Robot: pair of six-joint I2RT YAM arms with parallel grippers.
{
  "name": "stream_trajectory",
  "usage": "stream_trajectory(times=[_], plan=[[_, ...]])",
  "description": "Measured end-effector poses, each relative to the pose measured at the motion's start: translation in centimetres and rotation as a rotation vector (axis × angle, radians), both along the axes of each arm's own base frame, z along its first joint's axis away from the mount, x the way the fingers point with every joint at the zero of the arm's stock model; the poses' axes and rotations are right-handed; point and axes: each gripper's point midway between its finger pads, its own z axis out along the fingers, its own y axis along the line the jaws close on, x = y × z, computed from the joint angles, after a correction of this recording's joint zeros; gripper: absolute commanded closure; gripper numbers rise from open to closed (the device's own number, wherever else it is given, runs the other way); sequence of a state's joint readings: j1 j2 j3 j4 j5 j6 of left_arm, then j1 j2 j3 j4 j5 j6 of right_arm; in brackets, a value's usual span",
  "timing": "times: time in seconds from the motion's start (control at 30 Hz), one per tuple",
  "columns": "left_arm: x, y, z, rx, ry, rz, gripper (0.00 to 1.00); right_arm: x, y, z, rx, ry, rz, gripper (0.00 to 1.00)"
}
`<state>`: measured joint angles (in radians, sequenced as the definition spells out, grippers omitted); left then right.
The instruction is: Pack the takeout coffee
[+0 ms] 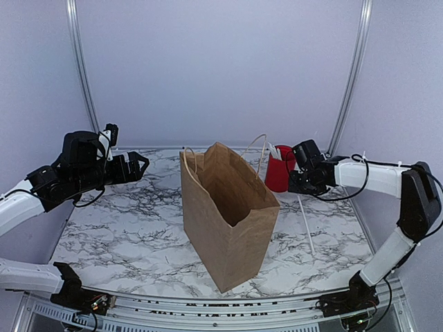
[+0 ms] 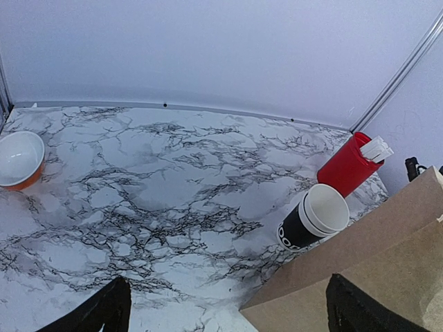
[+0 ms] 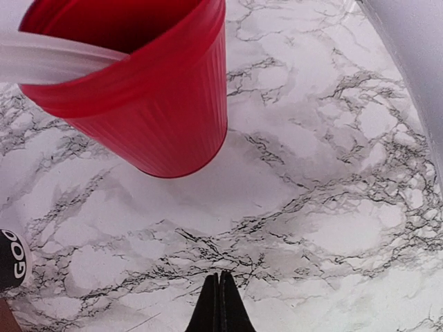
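Left wrist, nested cups (image 2: 315, 221) beside paper bag (image 2: 387, 263), unseen overhead

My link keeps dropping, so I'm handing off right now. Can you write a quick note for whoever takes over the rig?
Left hand: open, empty, raised over the left side of the table.
Right hand: shut, holding a white straw, close to the red cup.
Things: the black cup, with a cream cup nested in it, stands on the table beside the red cup, just outside the paper bag.
Done: bag stands open; no cup seen inside.
Left: put the cups into the bag. No lid in view.
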<state>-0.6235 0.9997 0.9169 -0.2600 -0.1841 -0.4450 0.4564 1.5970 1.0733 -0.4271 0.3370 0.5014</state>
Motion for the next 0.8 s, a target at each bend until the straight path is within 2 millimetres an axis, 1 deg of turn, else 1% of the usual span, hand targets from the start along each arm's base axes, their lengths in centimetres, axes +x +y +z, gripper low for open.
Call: stream_trajectory(times=[0.2, 0.3, 0.4, 0.53, 0.63, 0.7, 0.73, 0.8], plan=[[0.0, 0.0, -0.1, 0.001, 0.002, 0.0, 0.01, -0.4, -0.4, 3.8, 0.026, -0.081, -0.007, 1.0], [0.1, -0.1, -0.3, 0.005, 0.007, 0.0, 0.01, -0.6, -0.6, 6.5, 0.046, -0.14, -0.002, 1.0], [0.2, -0.2, -0.5, 0.009, 0.014, 0.0, 0.01, -0.6, -0.6, 10.2, 0.073, -0.22, 0.008, 1.0], [0.3, -0.2, -0.8, 0.013, 0.021, 0.0, 0.01, -0.4, -0.5, 16.4, 0.109, -0.353, 0.026, 1.0], [0.4, -0.3, -0.9, 0.013, 0.025, 0.0, 0.01, -0.5, -0.6, 20.4, 0.13, -0.439, 0.04, 1.0], [0.4, -0.3, -0.9, 0.013, 0.025, 0.001, 0.01, -0.7, -0.6, 22.3, 0.137, -0.479, 0.053, 1.0], [0.4, -0.3, -0.9, 0.012, 0.025, 0.001, 0.01, -0.8, -0.5, 23.8, 0.143, -0.51, 0.064, 1.0], [0.4, -0.3, -1.0, 0.012, 0.027, 0.0, 0.01, -0.8, -0.5, 25.1, 0.145, -0.537, 0.076, 1.0]])
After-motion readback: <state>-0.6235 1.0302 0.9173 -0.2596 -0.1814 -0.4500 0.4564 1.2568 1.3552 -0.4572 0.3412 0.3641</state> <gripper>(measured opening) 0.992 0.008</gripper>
